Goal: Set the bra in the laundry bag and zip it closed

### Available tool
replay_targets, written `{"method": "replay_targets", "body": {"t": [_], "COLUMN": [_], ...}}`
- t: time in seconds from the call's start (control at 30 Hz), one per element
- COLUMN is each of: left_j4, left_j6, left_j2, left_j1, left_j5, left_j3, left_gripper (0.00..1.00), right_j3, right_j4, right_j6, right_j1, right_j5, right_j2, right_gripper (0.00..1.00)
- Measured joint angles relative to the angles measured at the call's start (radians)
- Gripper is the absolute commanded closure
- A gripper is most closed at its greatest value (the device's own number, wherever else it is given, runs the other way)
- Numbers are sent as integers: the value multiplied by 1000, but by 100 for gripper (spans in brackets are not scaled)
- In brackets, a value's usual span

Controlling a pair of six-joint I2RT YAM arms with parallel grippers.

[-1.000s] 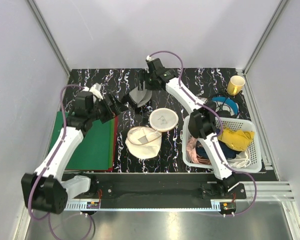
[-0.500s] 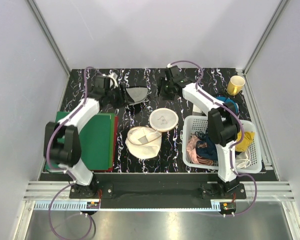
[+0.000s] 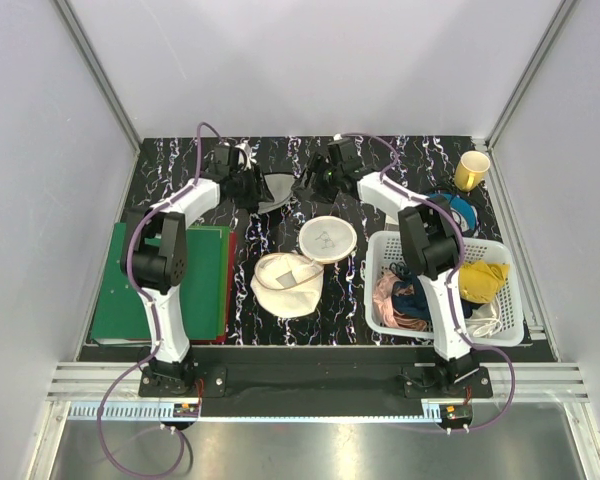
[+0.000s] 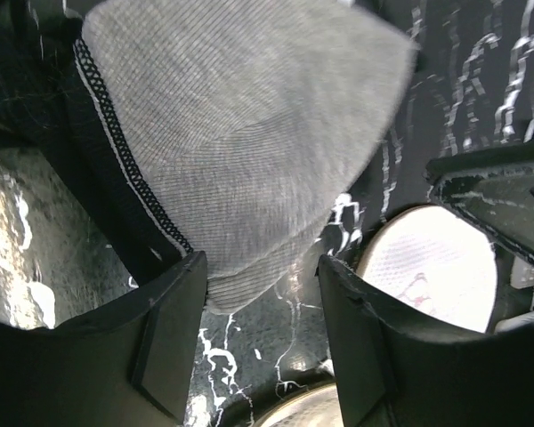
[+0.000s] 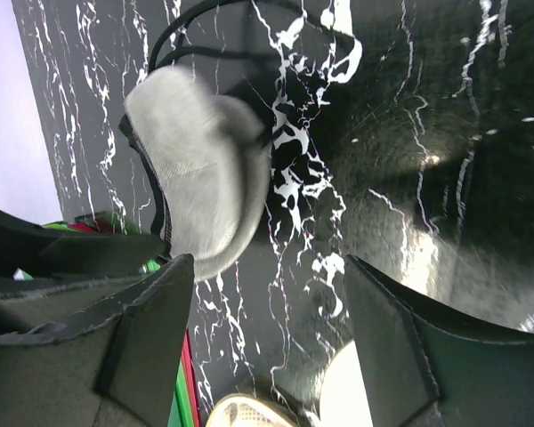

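The bra, grey cups with black trim and straps, lies on the black marbled table at the far middle. It shows in the left wrist view and in the right wrist view. My left gripper is part shut at its left side, the cup's edge between its fingertips. My right gripper is open and empty just right of it. The laundry bag lies open nearer me, its lid half with the black mark beside the lower half; it also shows in the left wrist view.
A white lattice basket of clothes stands at the right. A yellow cup and a blue tape roll sit at the far right. A green mat over a red sheet lies at the left.
The left arm has moved lower, beside the bra. The right gripper has dropped lower and shifted right of the bra, which now lies flat.
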Motion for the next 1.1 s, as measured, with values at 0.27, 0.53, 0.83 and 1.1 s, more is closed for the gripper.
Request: {"method": "replay_targets", "body": {"t": [0.27,0.53,0.83,1.1], "left_j4": [23,23,23,23], "left_j6": [-39,-70,-91,-92], "left_j2": [2,2,2,2], "left_j1": [0,0,0,2], "left_j5": [1,0,0,0], "left_j3": [-55,-88,-88,-90], "left_gripper": [44,44,44,44], "right_j3": [22,43,90,111], "right_j4": [45,76,88,92], "right_j6": [40,46,20,0], "right_j1": [11,43,60,66], "right_j5": [-42,-43,-20,-10], "right_j2": [75,95,104,127], "right_gripper": [32,47,61,61]}}
